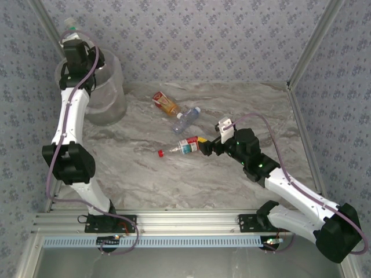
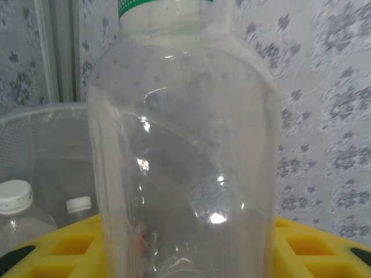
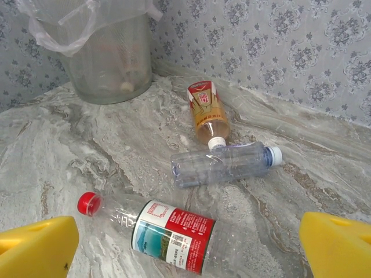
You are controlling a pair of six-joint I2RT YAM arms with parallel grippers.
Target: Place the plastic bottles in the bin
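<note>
- Yellow pads (image 2: pixel 87 229) of the left hand (image 1: pixel 73 41) are clamped on the lower body of a clear bottle (image 2: pixel 185 145), which has a green band at its neck. It is held upright, a firm way to carry so light and slippery a thing.
- That hand hangs over the far-left rim of the bin (image 1: pixel 110 98), so a release would probably drop the bottle inside. Whether it sits squarely over the mouth I cannot tell.
- Inside the bin, below the held bottle, lie two white-capped bottles (image 2: pixel 14 197), so part of the job looks done.
- A clear bag liner (image 3: pixel 64 29) spills over the bin's rim.
- The right hand (image 1: pixel 204 146) is well away from the bin, high over the bench (image 1: pixel 232 104). Its fingers are spread wide and hold nothing, well clear of the red-capped bottle (image 3: pixel 168 234). That looks like a wait before a grasp.
- This bottle lies on its side, its cap pointing toward the bin's side of the bench.
- Between it and the bin lie a blue-capped bottle (image 3: pixel 223 164) and an amber bottle (image 3: pixel 207 113), touching at the amber one's cap; both wait their turn.
</note>
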